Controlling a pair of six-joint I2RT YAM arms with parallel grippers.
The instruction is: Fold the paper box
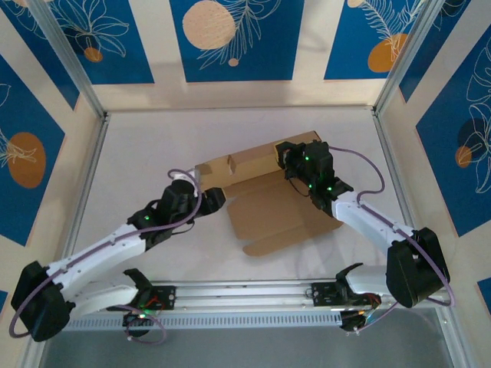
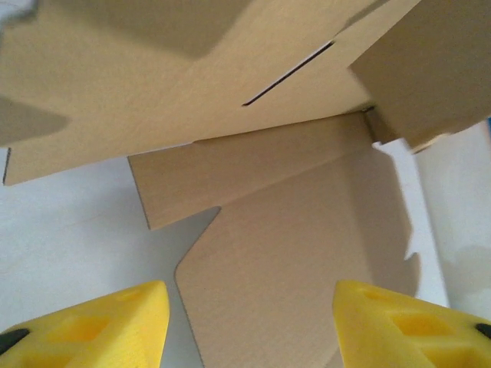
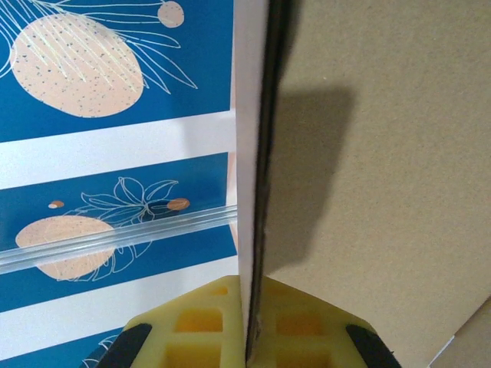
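Roughly mid-table, a little right of centre: box [image 1: 268,211], brown card, partly formed. The far long wall stands up, with a slot cut in it. The near panel and its front tab lie flat on the table [image 1: 138,153]. A side flap is raised at the far right corner. The left flap lies low and is not tucked.

Right gripper [image 1: 295,161] is on the far wall's edge, closed on the card. The wrist view shows the sheet edge-on, pinched between the yellow pads [image 3: 199,326].

Left gripper [image 1: 211,198] sits just beside the box's left end, jaws wide apart with nothing between them. It looks across the flat base toward the raised wall.

Judgement: early to middle. One wall is up and its edge is in hand. Left to do, as far as I can tell: side walls, tucking the flaps, closing the lid. No side looks locked.
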